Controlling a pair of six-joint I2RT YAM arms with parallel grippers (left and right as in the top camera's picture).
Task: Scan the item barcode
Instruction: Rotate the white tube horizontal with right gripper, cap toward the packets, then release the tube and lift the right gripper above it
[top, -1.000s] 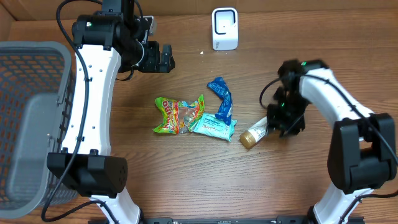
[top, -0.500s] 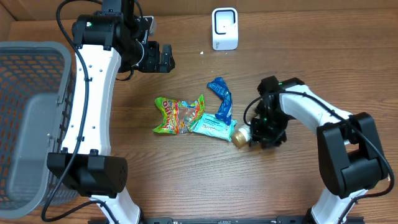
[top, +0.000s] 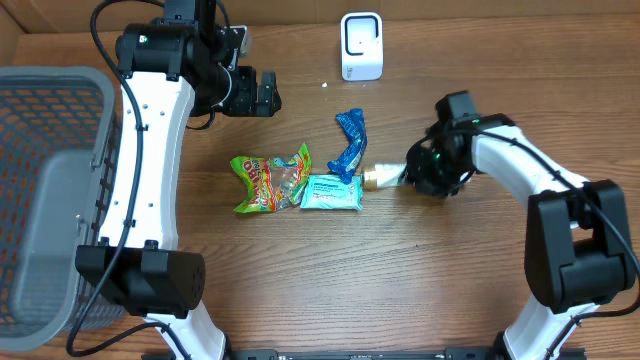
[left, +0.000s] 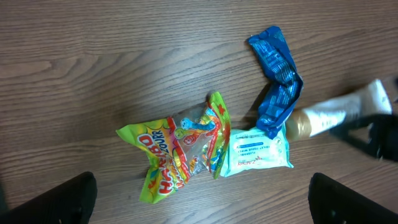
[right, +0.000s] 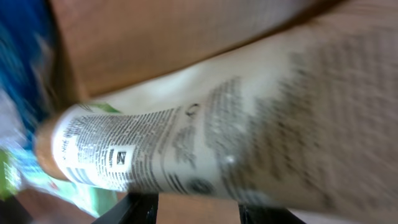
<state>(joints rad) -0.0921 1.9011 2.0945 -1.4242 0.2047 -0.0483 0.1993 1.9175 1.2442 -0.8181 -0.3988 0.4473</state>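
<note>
A white tube with a gold cap (top: 383, 177) lies level just above the table, cap pointing left and close to the teal wipes pack (top: 332, 192). My right gripper (top: 420, 174) is part open at the tube's middle. In the right wrist view the tube (right: 186, 149) fills the frame, blurred, with small print and a small code square; the dark fingertips (right: 142, 210) show below it. The white scanner (top: 361, 45) stands at the back of the table. My left gripper (top: 258, 92) hangs open high at the back left, with nothing between its fingers (left: 46, 199).
A green and yellow candy bag (top: 268, 180) lies left of the wipes pack, and a twisted blue wrapper (top: 350, 142) lies just behind it. A grey mesh basket (top: 40, 120) stands at the left edge. The left wrist view shows the same pile (left: 180, 152).
The right gripper swung the tube in against the pile, then up and back, and the cap now points left. The candy bag, wipes pack and blue wrapper were pushed left. The left arm stayed still.
</note>
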